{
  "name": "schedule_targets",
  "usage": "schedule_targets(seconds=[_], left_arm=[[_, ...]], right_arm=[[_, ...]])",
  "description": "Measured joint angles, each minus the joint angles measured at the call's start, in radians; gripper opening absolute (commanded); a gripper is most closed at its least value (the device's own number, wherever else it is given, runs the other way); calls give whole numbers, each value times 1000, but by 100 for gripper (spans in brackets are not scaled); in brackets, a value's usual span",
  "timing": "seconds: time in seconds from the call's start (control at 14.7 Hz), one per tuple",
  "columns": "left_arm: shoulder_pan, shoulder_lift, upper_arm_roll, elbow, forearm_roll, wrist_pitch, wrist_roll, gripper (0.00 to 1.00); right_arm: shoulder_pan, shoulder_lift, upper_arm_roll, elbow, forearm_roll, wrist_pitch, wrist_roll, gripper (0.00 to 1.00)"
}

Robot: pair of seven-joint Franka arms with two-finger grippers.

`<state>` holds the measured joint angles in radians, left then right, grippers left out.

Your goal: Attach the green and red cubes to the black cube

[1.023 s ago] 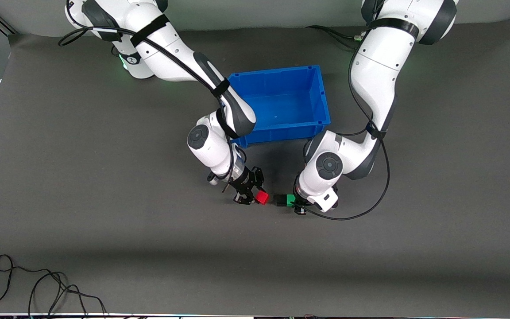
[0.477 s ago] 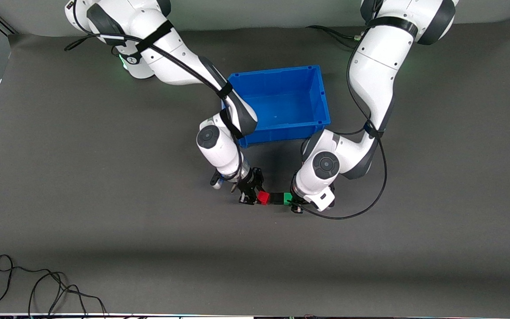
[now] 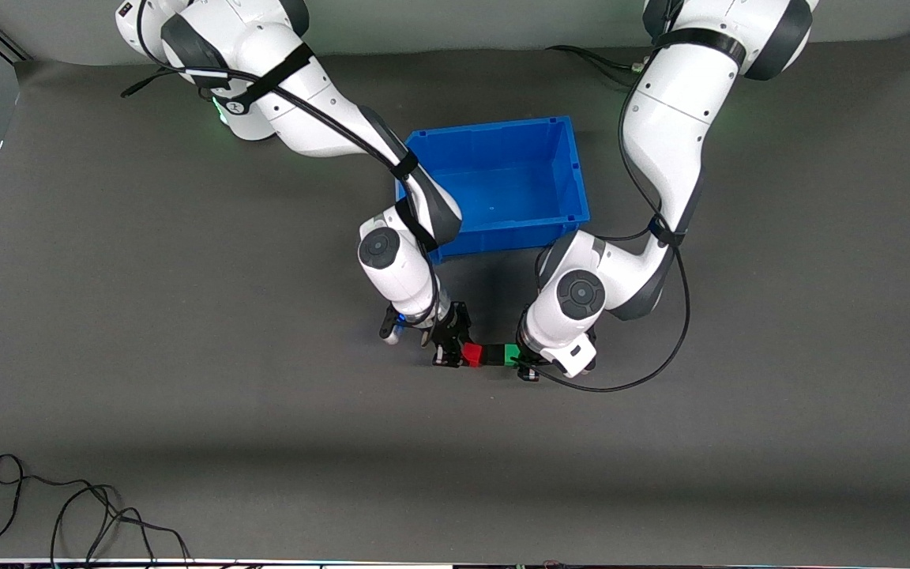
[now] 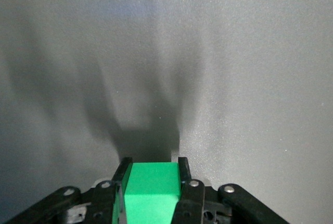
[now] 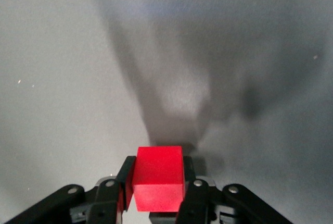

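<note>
My right gripper (image 3: 461,353) is shut on the red cube (image 3: 471,355), low over the mat. My left gripper (image 3: 520,358) is shut on the green cube (image 3: 511,354). The black cube (image 3: 492,356) sits between them, with the red cube against one side and the green cube against the other, all three in a row. In the right wrist view the red cube (image 5: 158,177) fills the gripper (image 5: 158,168). In the left wrist view the green cube (image 4: 151,190) fills the gripper (image 4: 152,165). The black cube is hidden in both wrist views.
A blue bin (image 3: 573,178), open and empty, stands farther from the front camera than the cubes, between the two arms. A black cable (image 3: 68,506) lies coiled near the front edge at the right arm's end. Grey mat lies all around.
Both grippers have moved toward each other with their cubes. The gap between the red cube and the black cube has closed, so the three cubes now form one row.
</note>
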<state>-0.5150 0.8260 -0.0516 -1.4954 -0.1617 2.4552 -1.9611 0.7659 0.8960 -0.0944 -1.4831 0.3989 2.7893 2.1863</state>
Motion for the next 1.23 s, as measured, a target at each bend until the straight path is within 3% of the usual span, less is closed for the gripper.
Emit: schedule_targets(seconds=[0.07,0.14,0.2,0.27,0.55,0.61,0.68,0.75,1.02,1.23], left_arm=[[0,0,0,0,0,0,0,0],[0,0,0,0,0,0,0,15],[0,0,0,0,0,-1,0,20],[0,0,0,0,0,-1,0,18],[0,0,0,1,0,-1,0,21],[0,0,0,1,0,-1,0,39],[0,0,0,1,0,-1,0,72],[0,0,0,1,2,-1,0,100],[1,0,5,13,10,-13,3,100],[19,-23,14,25,26,-103,72,100]], right_arm=[[0,0,0,8,0,-6,0,36],[0,0,1,12,0,-7,0,38],[0,0,2,14,0,-8,0,41],[0,0,4,15,0,-9,0,51],[0,5,5,15,0,-14,-1,55],[0,5,6,15,0,-14,-1,56],[0,6,6,15,0,-14,-1,69],[0,7,7,16,0,-15,-1,100],[0,8,6,22,0,-18,-1,100],[-2,-2,-11,37,-6,-73,-81,100]])
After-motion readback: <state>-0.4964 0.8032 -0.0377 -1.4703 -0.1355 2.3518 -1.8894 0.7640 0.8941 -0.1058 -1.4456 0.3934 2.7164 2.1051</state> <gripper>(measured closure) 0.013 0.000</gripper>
